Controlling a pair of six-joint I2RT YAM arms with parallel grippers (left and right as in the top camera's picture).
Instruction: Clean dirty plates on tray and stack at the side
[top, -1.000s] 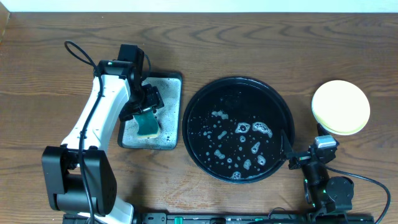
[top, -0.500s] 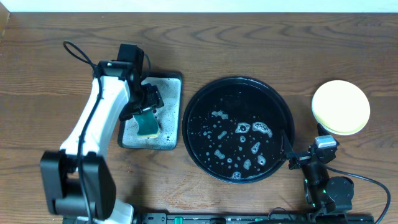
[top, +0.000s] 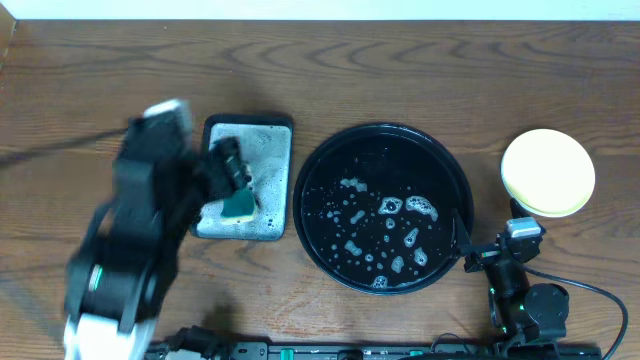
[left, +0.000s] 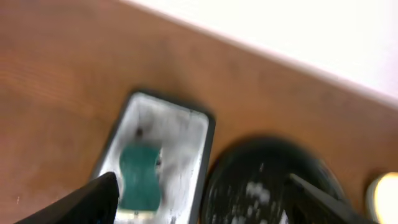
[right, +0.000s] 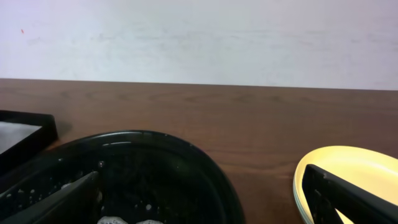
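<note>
Plates (top: 547, 172) stand in one stack on the brown wooden table (top: 400, 70), just right of the black tray (top: 325, 165), with a pale yellow one on top. Behind the table is a white wall (right: 199, 37). The black tray holds spots of white foam (top: 415, 208). A green sponge (top: 238, 206) lies in the grey metal tray (top: 270, 150). Left gripper (left: 202, 183) and right gripper (right: 202, 174) both have their fingers apart, holding nothing.

Left claw (left: 202, 182) and right claw (right: 202, 175) agape.
</note>
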